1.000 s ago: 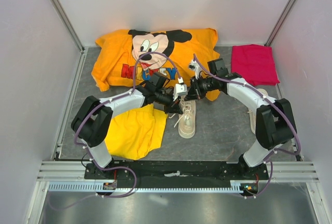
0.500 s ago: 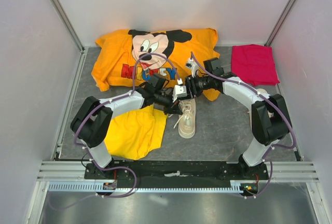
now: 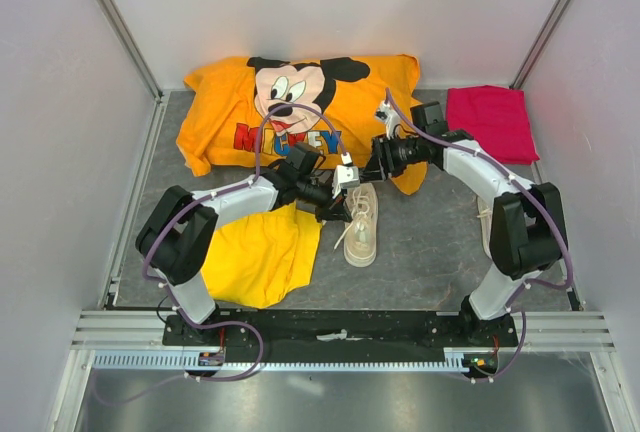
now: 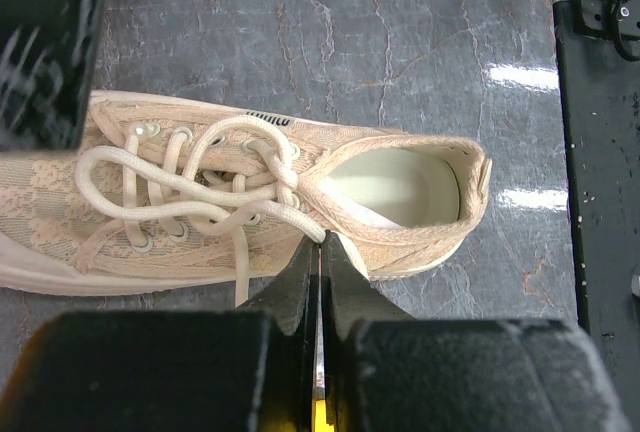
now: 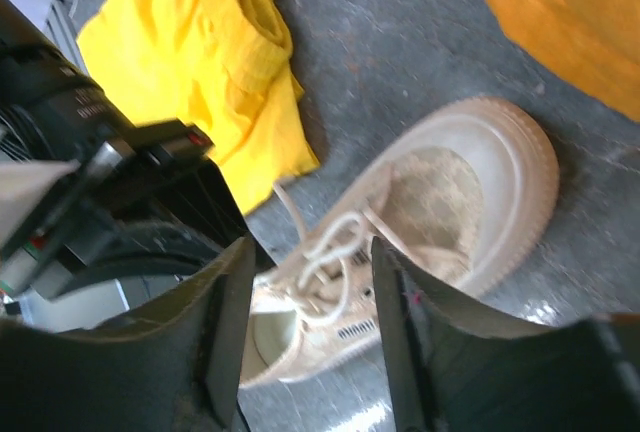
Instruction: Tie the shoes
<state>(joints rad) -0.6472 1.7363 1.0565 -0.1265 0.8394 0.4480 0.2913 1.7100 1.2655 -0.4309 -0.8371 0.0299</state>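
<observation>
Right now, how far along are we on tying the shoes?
Done: the laces on the centre shoe are crossed and looped loosely, with no tight bow. In hand: the left hand is shut on one strand of them beside the shoe's opening; the right hand hovers open above the shoe. Left: pull a bow tight here, then do the second shoe, mostly hidden by the right arm.

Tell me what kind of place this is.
Probably a robot-lab test cell: plain white panels box in a grey table, a left arm and right arm are bolted to a black base plate, and a shoe and Mickey shirt lie out as props.
</observation>
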